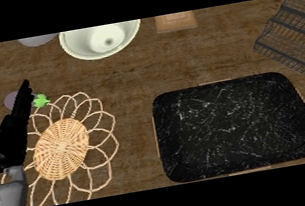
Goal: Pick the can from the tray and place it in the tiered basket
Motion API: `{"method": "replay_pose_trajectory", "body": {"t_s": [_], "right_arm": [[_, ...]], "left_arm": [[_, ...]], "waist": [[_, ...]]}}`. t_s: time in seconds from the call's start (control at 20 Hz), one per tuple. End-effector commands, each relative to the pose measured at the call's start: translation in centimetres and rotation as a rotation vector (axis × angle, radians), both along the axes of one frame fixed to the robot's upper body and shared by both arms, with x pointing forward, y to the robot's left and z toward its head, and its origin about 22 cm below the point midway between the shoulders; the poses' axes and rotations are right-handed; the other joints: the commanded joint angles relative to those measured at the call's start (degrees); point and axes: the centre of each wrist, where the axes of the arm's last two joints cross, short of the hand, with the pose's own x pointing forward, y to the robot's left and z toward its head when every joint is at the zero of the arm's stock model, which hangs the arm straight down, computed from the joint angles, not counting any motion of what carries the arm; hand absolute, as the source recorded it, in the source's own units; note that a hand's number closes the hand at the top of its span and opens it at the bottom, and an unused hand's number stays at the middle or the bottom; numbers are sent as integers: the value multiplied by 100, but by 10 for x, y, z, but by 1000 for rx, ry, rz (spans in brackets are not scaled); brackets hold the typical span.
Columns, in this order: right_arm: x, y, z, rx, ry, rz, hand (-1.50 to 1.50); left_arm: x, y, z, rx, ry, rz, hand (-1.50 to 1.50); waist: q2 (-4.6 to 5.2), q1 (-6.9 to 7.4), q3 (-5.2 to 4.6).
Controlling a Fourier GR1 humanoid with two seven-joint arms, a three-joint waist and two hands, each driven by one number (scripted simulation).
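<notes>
No can shows on the black marbled square tray point(188, 119) at lower right. Left hand point(13, 136), fingers straight, holds nothing. A can is likely light, rigid and smooth: grasp its sidewall.

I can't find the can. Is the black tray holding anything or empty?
Empty: the tray shows only its bare black marbled surface, and no can appears on it or elsewhere in the head view.

The left hand point(12, 133) is black, on a grey forearm point(3, 198). Just to its right lies a tan woven mat point(61, 148) with pale looped petals round its rim, and by the fingertips sits a small bright green thing point(40, 100). Farther right, the tray point(236, 125) is black with thin white marble veins. Up beyond the hand stands a cream-white bowl point(101, 39). Far right, the tiered basket point(299, 40) is dark wire. The counter point(178, 60) is mottled brown.
</notes>
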Motion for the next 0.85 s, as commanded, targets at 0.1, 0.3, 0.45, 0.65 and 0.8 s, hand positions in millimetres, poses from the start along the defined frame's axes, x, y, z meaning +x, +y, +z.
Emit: {"method": "replay_pose_trajectory", "body": {"t_s": [0.1,0.3,0.45,0.65,0.8], "right_arm": [[-43,-1,45,92,-69,-86,-150],[-87,-1,27,183,-108,-98,-150],[-125,-3,40,205,-114,-88,-150],[-184,-3,22,179,-161,-63,-150],[-227,-10,23,175,-207,-59,-150]], "left_arm": [[-4,11,6,2,-4,18,0],[-4,4,-6,4,9,32,0],[-11,24,-1,3,11,48,0],[-18,7,-17,-15,10,39,0],[-14,12,2,-1,6,45,0]], "waist": [[-33,-75,0],[-52,-213,0],[-70,-235,-1],[-62,-269,5],[-51,-227,9]]}}
